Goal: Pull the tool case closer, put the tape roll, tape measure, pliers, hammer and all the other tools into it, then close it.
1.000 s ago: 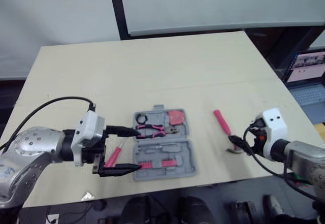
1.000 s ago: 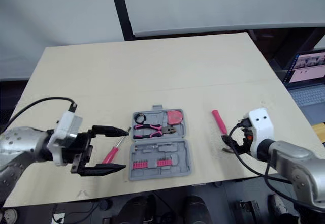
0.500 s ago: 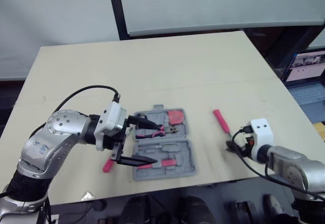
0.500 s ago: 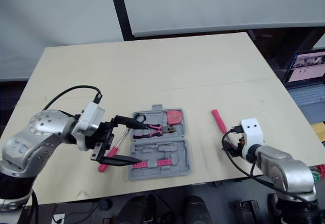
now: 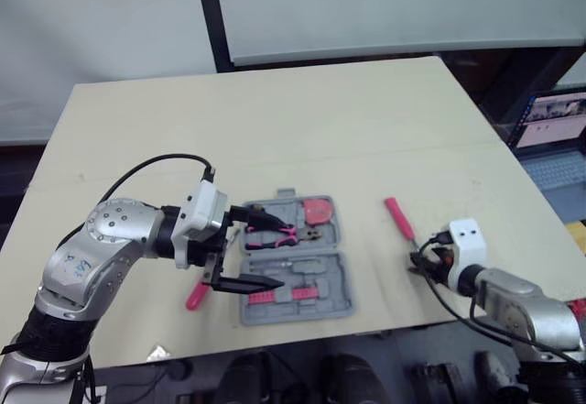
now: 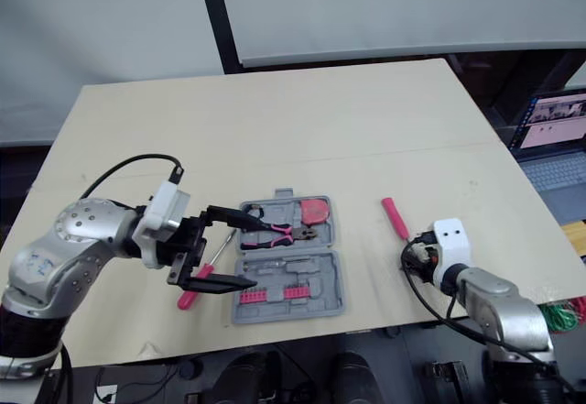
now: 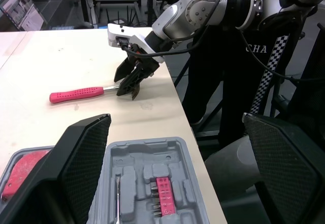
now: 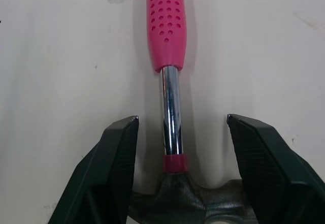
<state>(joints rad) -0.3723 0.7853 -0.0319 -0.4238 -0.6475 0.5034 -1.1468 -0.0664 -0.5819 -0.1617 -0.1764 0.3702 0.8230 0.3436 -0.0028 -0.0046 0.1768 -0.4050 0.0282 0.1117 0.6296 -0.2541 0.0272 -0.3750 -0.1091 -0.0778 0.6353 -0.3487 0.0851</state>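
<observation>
The grey tool case (image 5: 295, 259) lies open near the table's front edge. In it are pink-handled pliers (image 5: 272, 234), a pink tape measure (image 5: 319, 210), a black tape roll (image 5: 255, 212) and pink bits (image 5: 293, 292). My left gripper (image 5: 271, 248) is open at the case's left side, one finger over each half. A pink screwdriver (image 5: 198, 294) lies on the table below that arm, left of the case. The pink-handled hammer (image 5: 400, 219) lies to the right of the case. My right gripper (image 8: 180, 127) is open, its fingers (image 8: 119, 173) on either side of the chrome shaft just above the hammer's head.
A laptop (image 5: 554, 120) stands on a stand off the table's right side. A small silver scrap (image 5: 157, 354) lies at the front edge on the left. A black post (image 5: 209, 19) rises behind the table. The far half of the tabletop (image 5: 275, 120) is bare wood.
My left arm swung right from beside the screwdriver to the case's left edge, fingers still apart. My right gripper dropped lower and closer around the hammer's shaft.
</observation>
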